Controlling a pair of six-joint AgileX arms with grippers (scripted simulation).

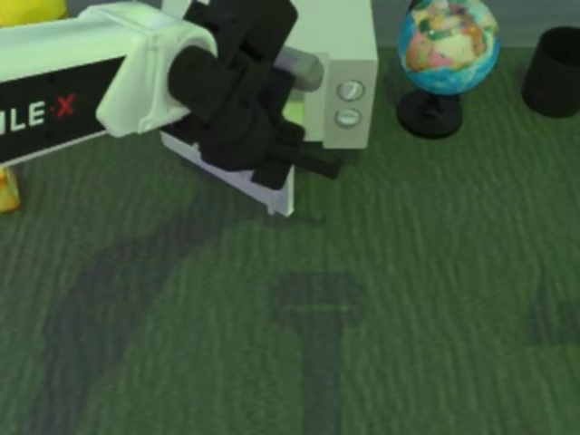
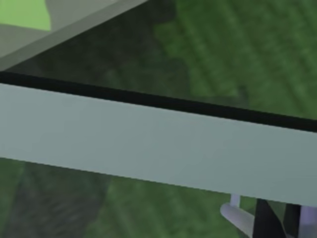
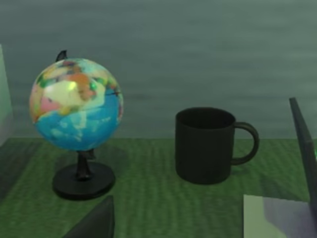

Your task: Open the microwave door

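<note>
Left arm: reaches in from the table's left, across the microwave's front.
Left gripper: at the door's free edge; cannot tell whether open or closed, or whether anything is held.
Door: swung partly out from the front, free edge towards the table's middle; in the left wrist view a pale band with a dark upper rim.
Microwave: at the back, left of centre, two knobs showing.
Globe: just right of the microwave.
Mug: far right, apart from the globe.
Right gripper: not in the top view.
</note>
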